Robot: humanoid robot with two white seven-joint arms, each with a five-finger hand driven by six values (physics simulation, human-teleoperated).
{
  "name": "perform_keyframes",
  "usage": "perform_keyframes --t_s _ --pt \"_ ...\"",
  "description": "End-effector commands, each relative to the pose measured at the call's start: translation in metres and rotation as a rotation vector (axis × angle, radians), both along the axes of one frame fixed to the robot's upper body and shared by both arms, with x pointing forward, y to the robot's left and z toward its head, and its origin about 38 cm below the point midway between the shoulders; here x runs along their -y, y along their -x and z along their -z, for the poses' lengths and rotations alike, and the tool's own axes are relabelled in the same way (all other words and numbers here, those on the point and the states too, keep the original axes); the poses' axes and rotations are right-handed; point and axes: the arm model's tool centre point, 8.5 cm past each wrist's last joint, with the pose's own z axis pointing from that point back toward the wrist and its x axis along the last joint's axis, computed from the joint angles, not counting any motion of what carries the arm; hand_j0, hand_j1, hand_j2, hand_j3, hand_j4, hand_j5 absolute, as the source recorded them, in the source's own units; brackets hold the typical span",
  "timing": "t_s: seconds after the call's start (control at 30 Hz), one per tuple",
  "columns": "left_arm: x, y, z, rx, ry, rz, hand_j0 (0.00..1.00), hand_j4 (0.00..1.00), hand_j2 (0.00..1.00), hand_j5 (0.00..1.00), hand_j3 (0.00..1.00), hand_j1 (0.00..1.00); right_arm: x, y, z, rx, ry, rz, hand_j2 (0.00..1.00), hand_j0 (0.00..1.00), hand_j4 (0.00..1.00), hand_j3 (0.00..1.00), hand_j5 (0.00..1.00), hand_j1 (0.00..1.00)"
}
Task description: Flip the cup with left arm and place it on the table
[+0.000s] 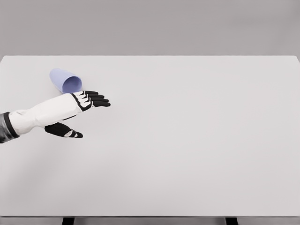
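A pale blue cup [64, 80] lies on its side on the white table [187, 140] at the far left, its open mouth facing the front right. My left hand [86, 112] reaches in from the left edge, just in front of and below the cup's mouth. Its black fingers [97, 99] are stretched out straight and the thumb [65, 131] hangs apart below, so the hand is open and holds nothing. The fingers are close to the cup's rim; I cannot tell whether they touch it. The right arm does not show.
The table's far edge runs just behind the cup, and its left edge is near the forearm [42, 115]. Two dark table legs [68, 221] show under the front edge.
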Motion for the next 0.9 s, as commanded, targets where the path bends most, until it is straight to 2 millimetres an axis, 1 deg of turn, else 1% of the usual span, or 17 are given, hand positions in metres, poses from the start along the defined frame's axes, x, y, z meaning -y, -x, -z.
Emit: perform_keyframes --t_s 0.0,0.13,0.2,0.27,0.33,0.37,0.43,0.47,0.5,0.53,0.6,0.67,0.7,0.73,0.77,0.8,0.87 --pt "0.000 0.000 0.000 -0.005 0.007 -0.002 1.00 1.00 1.00 1.00 1.00 1.00 0.000 0.000 0.000 0.000 0.000 -0.001 1.00 1.00 1.00 1.00 1.00 1.00" --pt "-0.003 -0.004 0.001 0.009 -0.026 -0.014 1.00 1.00 1.00 1.00 1.00 1.00 0.000 0.001 0.000 -0.002 0.000 0.002 1.00 1.00 1.00 1.00 1.00 1.00" --pt "-0.003 -0.007 -0.004 0.027 -0.036 -0.013 1.00 1.00 1.00 1.00 1.00 1.00 0.000 0.001 0.000 -0.004 -0.002 0.002 1.00 1.00 1.00 1.00 1.00 1.00" --pt "-0.005 -0.013 -0.014 0.044 -0.072 -0.005 1.00 1.00 1.00 1.00 1.00 1.00 0.000 0.001 0.000 -0.004 0.000 0.002 1.00 1.00 1.00 1.00 1.00 1.00" --pt "-0.014 -0.026 -0.026 0.058 -0.114 -0.024 1.00 1.00 1.00 1.00 1.00 1.00 0.000 0.001 0.000 -0.002 0.000 0.002 1.00 1.00 1.00 1.00 1.00 1.00" --pt "-0.027 -0.040 -0.038 0.072 -0.146 -0.059 1.00 1.00 1.00 1.00 1.00 1.00 0.000 0.002 0.000 -0.005 0.000 0.002 1.00 1.00 1.00 1.00 1.00 1.00" --pt "-0.045 -0.065 -0.052 0.054 -0.202 -0.095 1.00 1.00 1.00 1.00 1.00 1.00 0.000 0.001 0.000 -0.004 0.000 0.002 1.00 1.00 1.00 1.00 1.00 1.00" --pt "-0.046 -0.083 -0.064 0.046 -0.255 -0.093 1.00 1.00 1.00 1.00 1.00 1.00 0.000 0.001 0.000 -0.004 0.000 0.002 1.00 1.00 1.00 1.00 1.00 1.00" --pt "-0.038 -0.088 -0.064 0.038 -0.297 -0.066 1.00 1.00 1.00 1.00 1.00 1.00 0.000 0.001 0.000 -0.004 0.000 0.002 1.00 1.00 1.00 1.00 1.00 1.00" --pt "-0.039 -0.088 -0.060 0.020 -0.338 -0.056 1.00 1.00 1.00 1.00 1.00 1.00 0.000 0.002 0.000 -0.005 0.000 0.002 1.00 1.00 1.00 1.00 1.00 1.00" --pt "-0.050 -0.092 -0.050 -0.016 -0.351 -0.086 1.00 1.00 1.00 1.00 1.00 1.00 0.000 0.001 0.000 -0.004 0.000 0.002 1.00 1.00 1.00 1.00 1.00 1.00" --pt "-0.053 -0.096 -0.044 -0.036 -0.353 -0.102 1.00 1.00 1.00 1.00 1.00 1.00 0.000 0.001 0.000 -0.004 0.000 0.002 1.00 1.00 1.00 1.00 1.00 1.00" --pt "-0.060 -0.103 -0.036 -0.060 -0.348 -0.132 1.00 1.00 1.00 1.00 1.00 1.00 0.000 0.002 0.000 -0.005 0.000 0.002 1.00 1.00 1.00 1.00 1.00 1.00" --pt "-0.065 -0.109 -0.035 -0.070 -0.348 -0.153 1.00 1.00 1.00 1.00 1.00 1.00 0.000 0.001 0.000 -0.004 0.000 0.002 1.00 1.00 1.00 1.00 1.00 1.00" --pt "-0.078 -0.116 -0.035 -0.085 -0.353 -0.200 1.00 1.00 1.00 1.00 1.00 1.00 0.000 0.001 0.000 -0.004 0.000 0.002 1.00 1.00 1.00 1.00 1.00 1.00" --pt "-0.082 -0.121 -0.034 -0.091 -0.348 -0.223 1.00 1.00 1.00 1.00 1.00 1.00 0.000 0.002 0.000 -0.004 0.000 0.002 1.00 1.00 1.00 1.00 1.00 1.00" --pt "-0.086 -0.123 -0.035 -0.095 -0.348 -0.235 1.00 1.00 1.00 1.00 1.00 1.00 0.000 0.001 0.000 -0.004 0.000 0.002 1.00 1.00 1.00 1.00 1.00 1.00"
